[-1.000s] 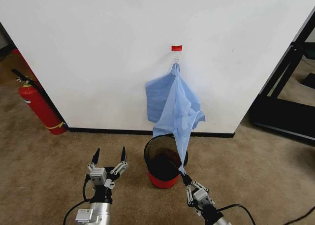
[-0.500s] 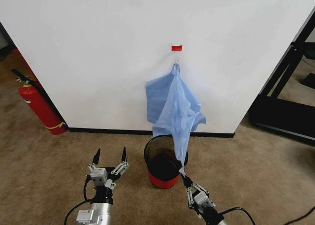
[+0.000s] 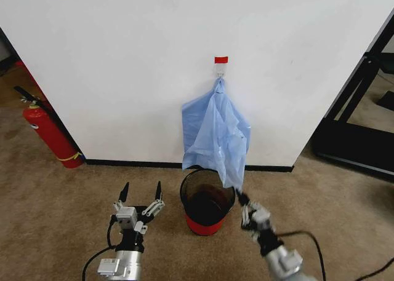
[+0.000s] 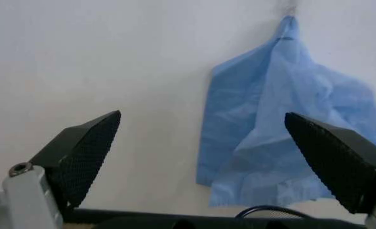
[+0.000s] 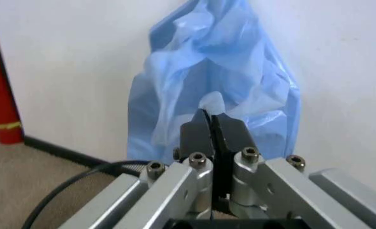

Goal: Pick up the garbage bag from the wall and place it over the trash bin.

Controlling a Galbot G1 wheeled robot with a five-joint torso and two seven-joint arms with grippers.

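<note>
The right end effector (image 3: 242, 200) is clenched on the bottom edge of the garbage bag (image 3: 217, 133), just beside the trash bin (image 3: 206, 201). It has risen since a second ago, so the bag now hangs slack from the wall (image 3: 123, 59) hook rather than stretched. The right wrist view confirms the pinch. The left end effector (image 3: 141, 190) waits released beside the bin.
</note>
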